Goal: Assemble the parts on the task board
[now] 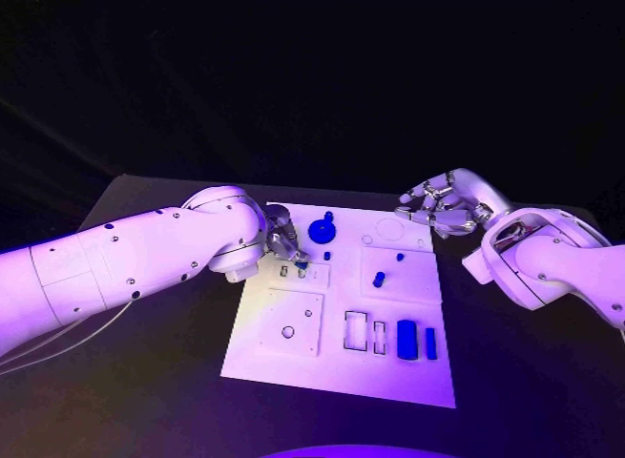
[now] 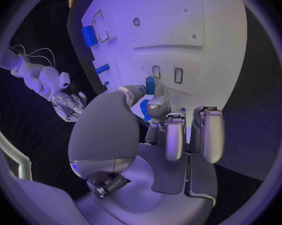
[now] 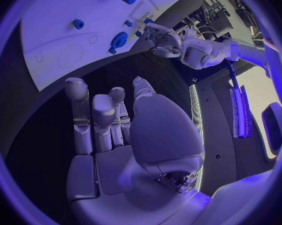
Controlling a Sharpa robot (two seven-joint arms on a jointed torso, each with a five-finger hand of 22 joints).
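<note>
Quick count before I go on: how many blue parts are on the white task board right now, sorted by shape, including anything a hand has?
Blue rectangular bars: 2
Large round blue disc: 1
Blue cylindrical peg: 1
Small blue studs: 3
Small blue piece pinched by the left hand: 1
Total: 8 blue parts

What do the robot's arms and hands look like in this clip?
Both arms are white with rounded shells and small dark screw dots. The left arm trails thin cables underneath. The left hand and right hand are silver, many-fingered, with segmented metallic fingers.
</note>
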